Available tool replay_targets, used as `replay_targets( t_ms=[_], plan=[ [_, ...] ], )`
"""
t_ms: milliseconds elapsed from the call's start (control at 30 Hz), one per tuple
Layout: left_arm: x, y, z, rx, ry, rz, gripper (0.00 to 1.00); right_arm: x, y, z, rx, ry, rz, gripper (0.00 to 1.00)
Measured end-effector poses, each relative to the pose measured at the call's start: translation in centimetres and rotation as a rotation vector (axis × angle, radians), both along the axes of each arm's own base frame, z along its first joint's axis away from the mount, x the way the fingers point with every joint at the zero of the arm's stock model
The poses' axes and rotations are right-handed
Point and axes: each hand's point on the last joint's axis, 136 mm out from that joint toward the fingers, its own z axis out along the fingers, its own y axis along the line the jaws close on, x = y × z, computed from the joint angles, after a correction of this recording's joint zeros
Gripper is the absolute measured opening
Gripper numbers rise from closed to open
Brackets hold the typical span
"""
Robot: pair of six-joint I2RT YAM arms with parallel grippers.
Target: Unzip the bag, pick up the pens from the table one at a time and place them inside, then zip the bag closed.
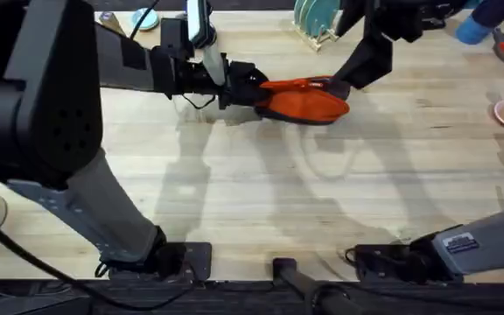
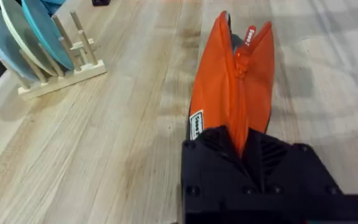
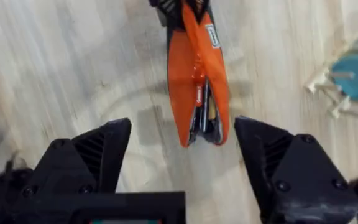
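**Pouch pinched at one end, far end still unzipped**

The table (image 1: pixel 261 201), a broad span of pale wood planks, is seen beneath both arms. Far across it, near the middle, the bag (image 1: pixel 304 101) is found held upright, zipper uppermost. A rack of blue-green plates (image 2: pixel 39 46) is stood just beyond it on the table. The left gripper (image 1: pixel 245 87) is reached in from the left and is closed tight on the near end of the bag, the orange cloth being squeezed between its black fingers (image 2: pixel 229 162). The right gripper (image 3: pixel 182 155) is held above the opposite end with its jaws spread wide and nothing grasped between them. At that end the zipper (image 3: pixel 197 81) is seen parted, and the pens (image 3: pixel 205 118) are glimpsed as dark and silvery shafts inside the opening.
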Motion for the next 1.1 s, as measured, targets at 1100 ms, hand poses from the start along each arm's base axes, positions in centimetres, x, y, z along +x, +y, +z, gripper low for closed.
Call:
replay_targets(
  t_ms=[1100],
  plan=[
    [0.0,0.0,0.0,0.0,0.003,0.001,0.041,1.2,3.8,-6.5,0.023,0.152,0.141,0.996]
  ],
)
